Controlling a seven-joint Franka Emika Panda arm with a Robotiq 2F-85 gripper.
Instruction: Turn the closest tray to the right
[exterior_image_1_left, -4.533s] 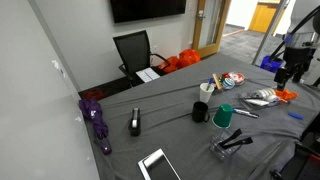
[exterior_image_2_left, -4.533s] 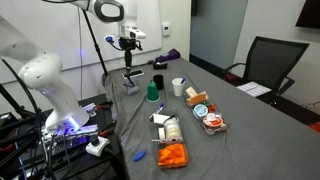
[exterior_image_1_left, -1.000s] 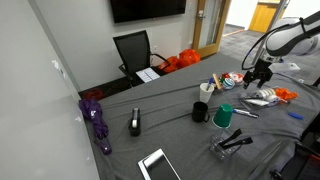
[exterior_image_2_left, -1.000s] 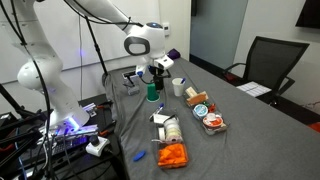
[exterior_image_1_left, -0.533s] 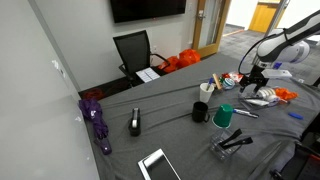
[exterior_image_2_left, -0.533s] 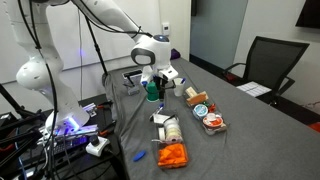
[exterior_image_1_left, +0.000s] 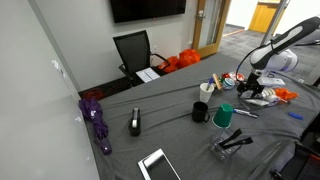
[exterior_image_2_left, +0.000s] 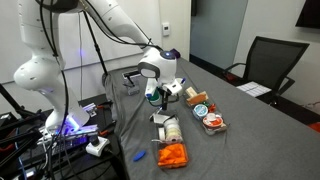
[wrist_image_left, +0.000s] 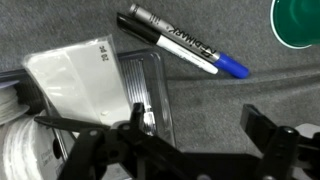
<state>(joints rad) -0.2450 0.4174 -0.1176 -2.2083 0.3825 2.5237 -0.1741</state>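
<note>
Clear plastic tray, just beside the marker, is being hovered over by the gripper, jaws spread wide, and 1 rim pinch is being called for to swing it.

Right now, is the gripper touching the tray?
Cannot tell. In the wrist view a finger of the gripper overlaps the tray, but contact or hover is unclear; both exterior views are too small.

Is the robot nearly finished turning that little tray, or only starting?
Only starting. Nothing looks done: the tray lies ungripped. In hand: the gripper hovers over it, jaws open, holding nothing. Left: gripping the tray and turning it to the right.
</note>
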